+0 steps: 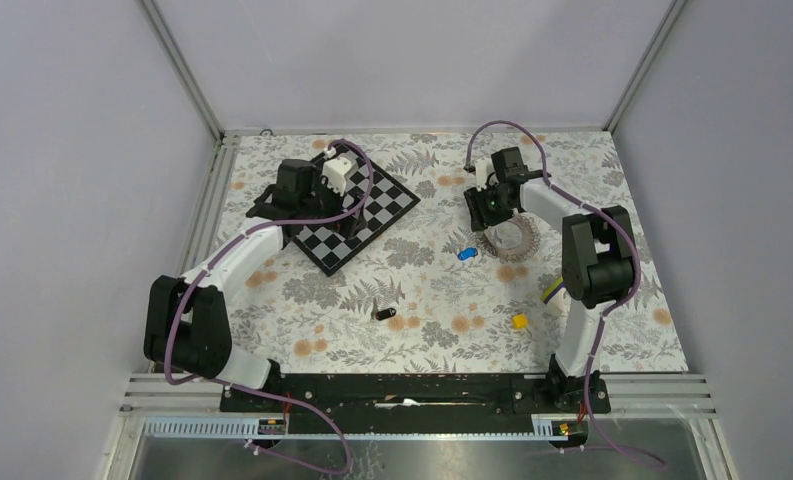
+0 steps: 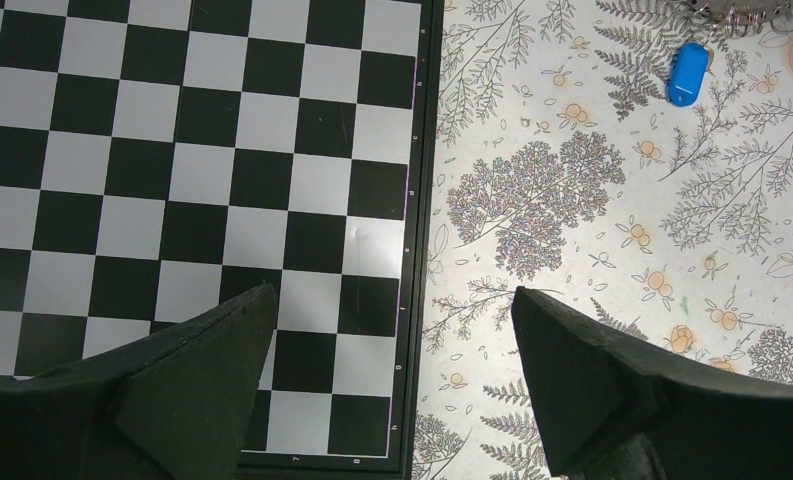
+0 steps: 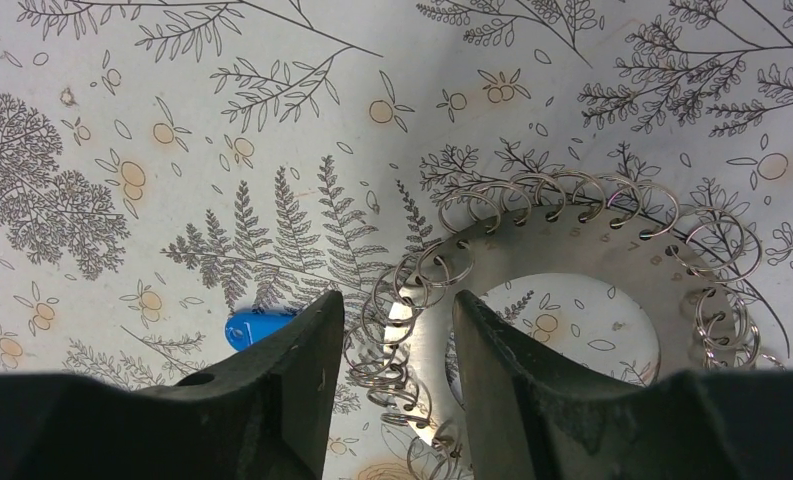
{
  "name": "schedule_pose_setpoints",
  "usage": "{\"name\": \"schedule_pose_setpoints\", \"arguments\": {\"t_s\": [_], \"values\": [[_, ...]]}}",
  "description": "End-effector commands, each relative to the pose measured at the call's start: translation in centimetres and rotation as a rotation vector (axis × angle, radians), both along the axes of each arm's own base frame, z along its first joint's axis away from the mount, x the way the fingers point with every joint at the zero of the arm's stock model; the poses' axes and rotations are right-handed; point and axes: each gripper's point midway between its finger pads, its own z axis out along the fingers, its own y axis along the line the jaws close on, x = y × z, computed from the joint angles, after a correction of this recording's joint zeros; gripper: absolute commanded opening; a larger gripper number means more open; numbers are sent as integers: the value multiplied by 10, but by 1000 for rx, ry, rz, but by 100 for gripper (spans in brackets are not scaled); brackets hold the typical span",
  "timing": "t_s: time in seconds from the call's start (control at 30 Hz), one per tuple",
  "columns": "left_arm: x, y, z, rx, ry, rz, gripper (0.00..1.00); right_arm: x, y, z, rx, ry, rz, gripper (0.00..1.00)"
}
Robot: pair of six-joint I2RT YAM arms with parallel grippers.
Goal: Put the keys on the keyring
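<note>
The keyring (image 1: 509, 240) is a flat silver ring plate edged with several small wire loops; it lies on the floral cloth at right. My right gripper (image 1: 492, 205) hangs over its left side. In the right wrist view the right gripper (image 3: 397, 297) straddles the keyring's (image 3: 572, 235) left band, jaws half closed against the loops and the plate. The blue key (image 1: 466, 254) lies just left of the ring, beside my left finger (image 3: 257, 325). The black key (image 1: 385, 314) lies alone mid-table. My left gripper (image 1: 290, 200) hovers open over the chessboard, nothing between its fingers (image 2: 392, 290).
A black-and-white chessboard (image 1: 372, 215) lies at back left, its edge under the left gripper (image 2: 172, 150). A small yellow cube (image 1: 519, 321) sits at front right. A purple-and-lime stick (image 1: 552, 290) pokes out beside the right arm. The blue key (image 2: 690, 72) shows in the left wrist view too.
</note>
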Motion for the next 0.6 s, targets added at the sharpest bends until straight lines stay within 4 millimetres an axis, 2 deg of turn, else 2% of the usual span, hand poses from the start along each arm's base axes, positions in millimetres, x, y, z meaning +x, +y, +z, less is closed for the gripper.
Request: {"name": "schedule_pose_setpoints", "arguments": {"t_s": [0.0,0.57], "values": [[9,-7,22,-32,-62,-11,99,5,0,1,-3,5,-42,51],[7,-8,19,-41,-65,-15,99,20,-3,-7,-24,17,-116,42]]}}
